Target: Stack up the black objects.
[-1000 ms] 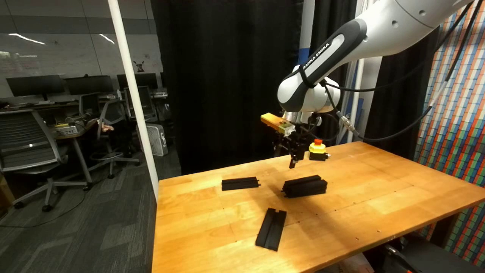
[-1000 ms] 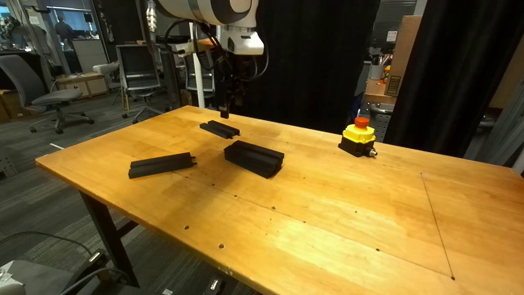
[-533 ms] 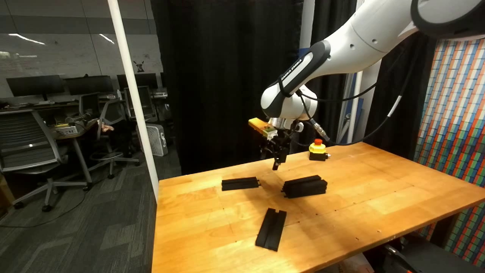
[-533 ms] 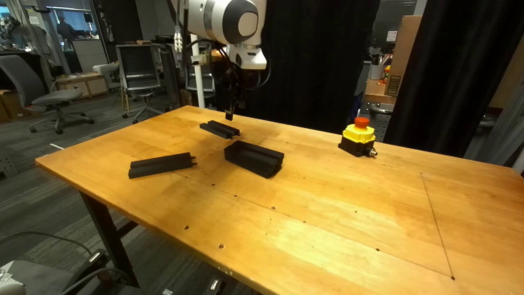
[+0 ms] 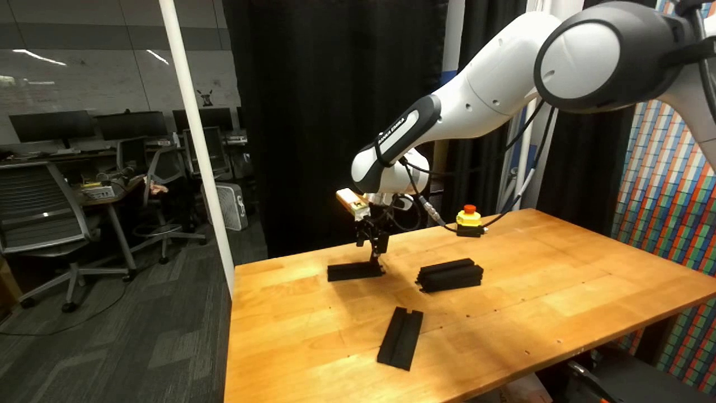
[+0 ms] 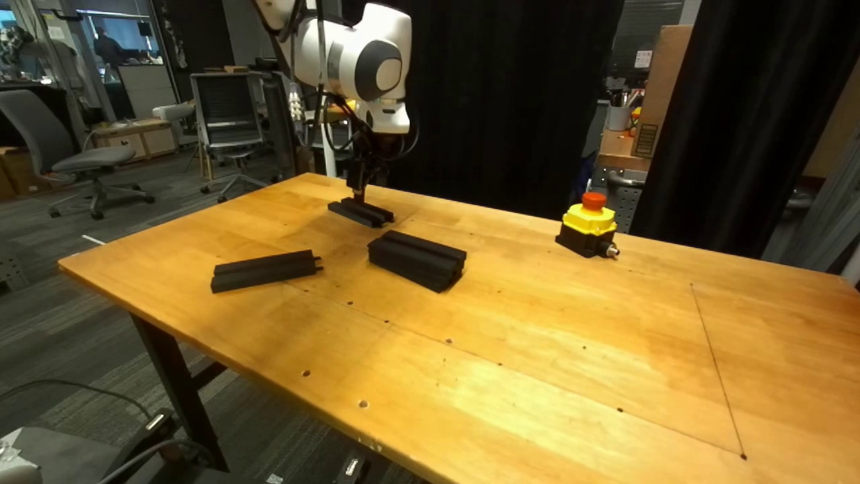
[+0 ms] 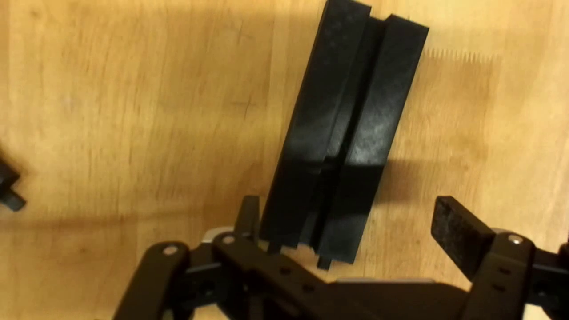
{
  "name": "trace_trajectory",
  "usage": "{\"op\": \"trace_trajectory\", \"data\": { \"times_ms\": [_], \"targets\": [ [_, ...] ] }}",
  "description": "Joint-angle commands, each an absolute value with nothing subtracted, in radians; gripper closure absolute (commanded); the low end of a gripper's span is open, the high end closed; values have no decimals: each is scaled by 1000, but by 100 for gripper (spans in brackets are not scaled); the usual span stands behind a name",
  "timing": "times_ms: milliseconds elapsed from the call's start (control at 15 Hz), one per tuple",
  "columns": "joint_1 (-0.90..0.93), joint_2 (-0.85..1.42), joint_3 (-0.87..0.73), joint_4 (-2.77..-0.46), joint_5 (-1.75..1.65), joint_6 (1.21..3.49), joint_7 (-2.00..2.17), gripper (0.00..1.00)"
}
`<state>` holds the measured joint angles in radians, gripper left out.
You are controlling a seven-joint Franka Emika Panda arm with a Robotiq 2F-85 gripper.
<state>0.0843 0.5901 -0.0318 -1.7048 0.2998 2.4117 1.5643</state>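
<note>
So the stack of black bars (image 5: 450,277) is sitting on the bench (image 5: 531,313). In an exterior view, a loose bar (image 5: 351,272) lies left of the stack. The tool (image 7: 349,218) is right at that bar, fingers (image 7: 458,231) spread wide; wrist view shows the bar's end between them, can't tell if they touch. Same exterior view: second bar (image 5: 400,338) in front of the stack, a bit left, yellow button (image 5: 469,219) behind the stack.
</note>
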Motion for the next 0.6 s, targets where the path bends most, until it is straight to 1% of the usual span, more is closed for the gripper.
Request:
{"op": "trace_trajectory", "data": {
  "times_ms": [0,533],
  "targets": [
    [125,687,-33,-1554,287,2347,1674,0],
    [198,807,-37,-1395,267,2296,1877,0]
  ]
}}
